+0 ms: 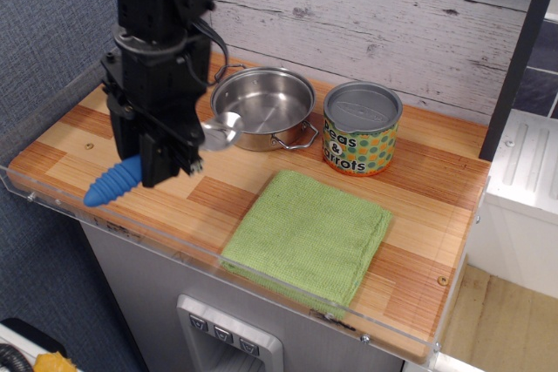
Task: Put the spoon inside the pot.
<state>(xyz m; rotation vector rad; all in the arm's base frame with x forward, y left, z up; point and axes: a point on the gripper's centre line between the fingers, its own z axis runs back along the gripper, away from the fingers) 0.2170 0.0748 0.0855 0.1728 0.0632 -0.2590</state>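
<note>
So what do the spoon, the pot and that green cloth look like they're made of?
The spoon: shiny metal bowl that mirrors light, with a matte, ribbed blue handle, probably plastic or rubber. The pot: polished metal, likely stainless steel, given the reflections inside and the thin wire handles. The green cloth: soft woven or knitted fabric with a visible ribbed texture.
</note>
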